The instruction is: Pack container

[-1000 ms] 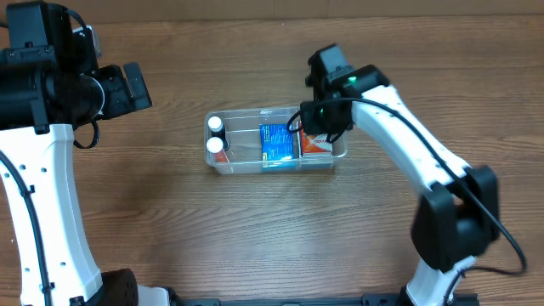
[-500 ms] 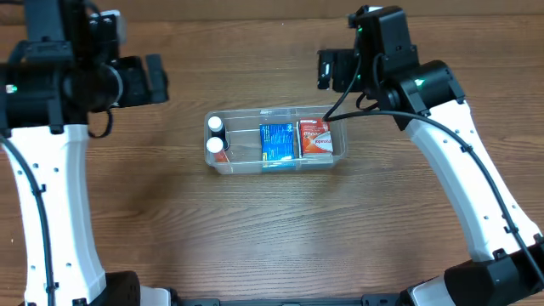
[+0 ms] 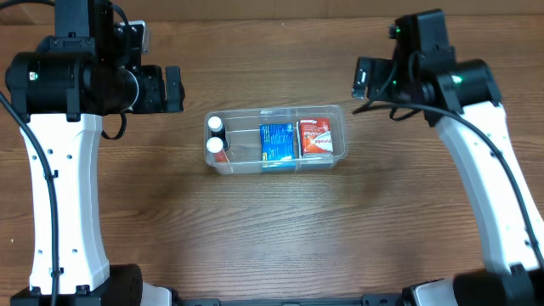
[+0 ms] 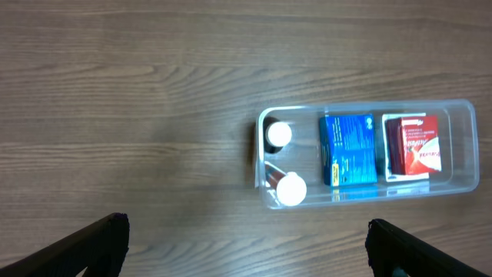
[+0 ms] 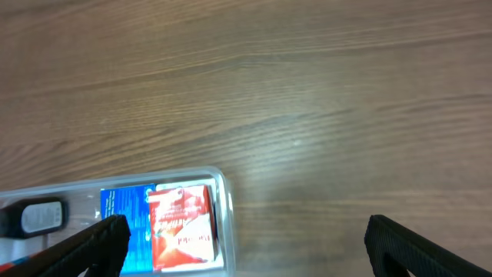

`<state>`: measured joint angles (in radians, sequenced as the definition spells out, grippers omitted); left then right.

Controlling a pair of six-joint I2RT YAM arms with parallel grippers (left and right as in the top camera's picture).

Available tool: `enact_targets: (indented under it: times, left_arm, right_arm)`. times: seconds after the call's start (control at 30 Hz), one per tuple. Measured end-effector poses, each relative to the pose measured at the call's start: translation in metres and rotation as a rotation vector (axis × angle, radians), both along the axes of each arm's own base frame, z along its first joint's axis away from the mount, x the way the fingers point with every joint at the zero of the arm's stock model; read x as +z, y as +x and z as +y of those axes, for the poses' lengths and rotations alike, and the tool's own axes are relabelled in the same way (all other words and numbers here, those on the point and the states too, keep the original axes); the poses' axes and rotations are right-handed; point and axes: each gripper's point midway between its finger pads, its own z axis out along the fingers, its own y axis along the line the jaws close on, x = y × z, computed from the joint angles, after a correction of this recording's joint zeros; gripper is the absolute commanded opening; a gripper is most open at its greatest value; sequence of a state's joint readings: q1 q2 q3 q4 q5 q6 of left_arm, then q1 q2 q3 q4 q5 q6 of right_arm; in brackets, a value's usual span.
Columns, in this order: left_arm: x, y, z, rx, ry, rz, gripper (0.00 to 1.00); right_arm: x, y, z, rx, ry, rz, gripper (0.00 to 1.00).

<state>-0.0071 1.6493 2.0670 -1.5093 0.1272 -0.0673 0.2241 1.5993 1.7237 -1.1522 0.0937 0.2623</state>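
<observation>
Clear plastic container (image 3: 245, 146) sits mid-table between my arms. It holds two white-capped bottles (image 3: 216, 124) at the end nearest my left arm, a blue box (image 3: 276, 142) in the middle and a red box (image 3: 315, 137) beside it. Left gripper (image 3: 173, 88) and right gripper (image 3: 362, 81) are spread wide and empty, apart from it.

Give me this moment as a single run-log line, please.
container: holds two white-capped bottles, blue box, red box | left gripper: open, empty | right gripper: open, empty | both off container
</observation>
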Motion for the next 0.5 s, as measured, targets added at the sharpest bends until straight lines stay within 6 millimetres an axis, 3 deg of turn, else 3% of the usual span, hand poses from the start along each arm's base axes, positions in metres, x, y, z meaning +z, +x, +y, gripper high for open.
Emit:
enact_targets:
  times: [0.07, 0.13, 0.17, 0.23, 0.37, 0.5]
  left_arm:
    - [0.001, -0.004, 0.0, -0.002, 0.003, 0.003, 1.0]
    - [0.006, -0.012, 0.001, -0.009, 0.009, -0.011, 1.0]
    - [0.007, -0.017, 0.001, -0.012, 0.011, -0.016, 1.0]
    - [0.01, -0.034, 0.0, -0.015, 0.015, -0.028, 1.0]
    - [0.023, -0.074, -0.001, -0.024, 0.027, -0.132, 1.0]
    - [0.025, -0.112, 0.002, -0.015, 0.034, -0.27, 1.0]
  right_arm:
    - [0.026, -0.019, -0.003, -0.019, 0.006, -0.06, 1.0]
    - [0.037, -0.027, -0.003, -0.021, 0.011, -0.088, 1.0]
    - [0.054, -0.043, 0.0, -0.008, 0.016, -0.143, 1.0]
    - [0.06, -0.061, 0.004, -0.008, 0.014, -0.179, 1.0]
    - [0.049, -0.098, 0.019, 0.027, 0.015, -0.213, 1.0]
    - [0.016, -0.124, 0.029, 0.06, 0.027, -0.22, 1.0]
